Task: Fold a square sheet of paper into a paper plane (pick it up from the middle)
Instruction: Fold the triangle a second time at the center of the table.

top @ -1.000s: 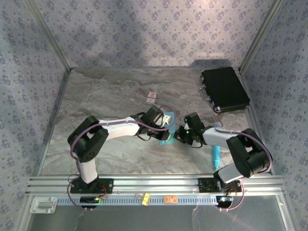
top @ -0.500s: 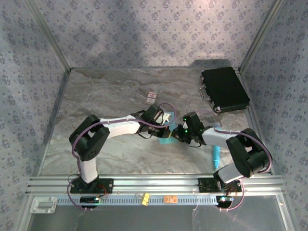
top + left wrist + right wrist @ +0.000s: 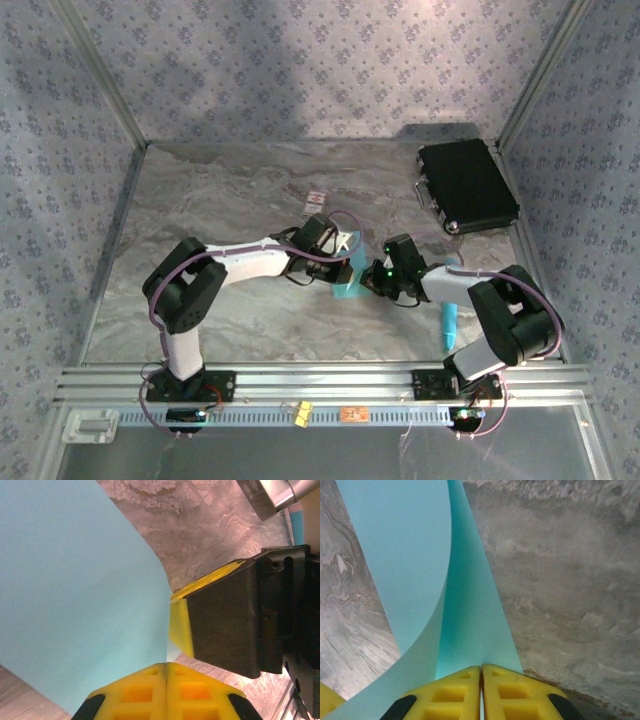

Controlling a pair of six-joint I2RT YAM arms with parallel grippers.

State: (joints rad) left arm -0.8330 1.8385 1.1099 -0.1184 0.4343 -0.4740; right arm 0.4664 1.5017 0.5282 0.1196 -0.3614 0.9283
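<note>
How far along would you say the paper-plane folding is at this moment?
Done: the square sheet of paper is gripped, left fingers and right fingers both shut on it. In hand: it bows in a curve between them. Remaining: no sharp crease or pointed dart shows yet.

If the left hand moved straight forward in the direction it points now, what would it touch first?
Probably the right hand: its yellow finger sits just ahead of the left hand, slightly to the side. Both are shut on the square sheet of paper. Depth is unclear.
</note>
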